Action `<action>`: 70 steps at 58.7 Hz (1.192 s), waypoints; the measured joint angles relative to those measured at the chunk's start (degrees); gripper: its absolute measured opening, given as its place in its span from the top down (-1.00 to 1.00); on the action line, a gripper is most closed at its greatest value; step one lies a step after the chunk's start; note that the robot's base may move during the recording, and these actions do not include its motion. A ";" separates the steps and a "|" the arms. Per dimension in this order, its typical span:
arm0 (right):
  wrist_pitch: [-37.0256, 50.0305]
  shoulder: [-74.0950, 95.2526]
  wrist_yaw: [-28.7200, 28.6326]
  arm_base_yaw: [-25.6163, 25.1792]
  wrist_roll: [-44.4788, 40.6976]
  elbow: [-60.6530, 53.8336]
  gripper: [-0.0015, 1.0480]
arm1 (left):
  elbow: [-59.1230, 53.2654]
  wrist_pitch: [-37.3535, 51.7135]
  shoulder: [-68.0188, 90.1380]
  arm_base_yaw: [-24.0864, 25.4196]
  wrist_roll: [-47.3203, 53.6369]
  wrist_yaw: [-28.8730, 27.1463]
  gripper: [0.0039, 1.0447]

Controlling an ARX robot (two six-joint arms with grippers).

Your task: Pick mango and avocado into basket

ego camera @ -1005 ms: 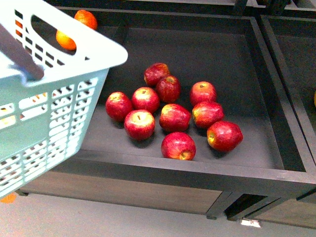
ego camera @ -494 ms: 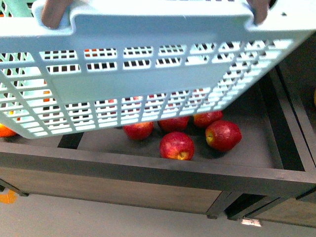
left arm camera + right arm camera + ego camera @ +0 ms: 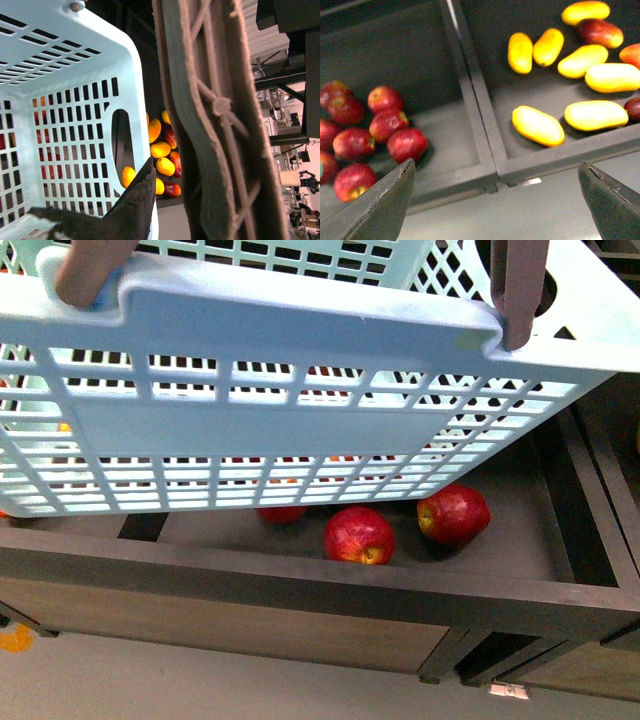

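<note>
The pale aqua slotted basket [image 3: 300,420] is seen held aloft and tilted across the upper front view, brown handles [image 3: 520,290] raised above its rim, while yellow oval mangoes [image 3: 538,125] are laid loose in a dark bin [image 3: 560,157].

A dark, low-walled wooden display stand [image 3: 300,585] carried everything. Its raised divider [image 3: 470,100] split two bins: glossy round red apples [image 3: 385,122] lay clustered on one side of that divider, and smooth yellow oval fruits [image 3: 595,115] lay scattered on the other.
</note>
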 joint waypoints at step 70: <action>6.91 117.09 -0.94 -19.71 20.76 81.99 -0.83 | 0.09 0.00 0.00 0.07 0.02 0.00 0.48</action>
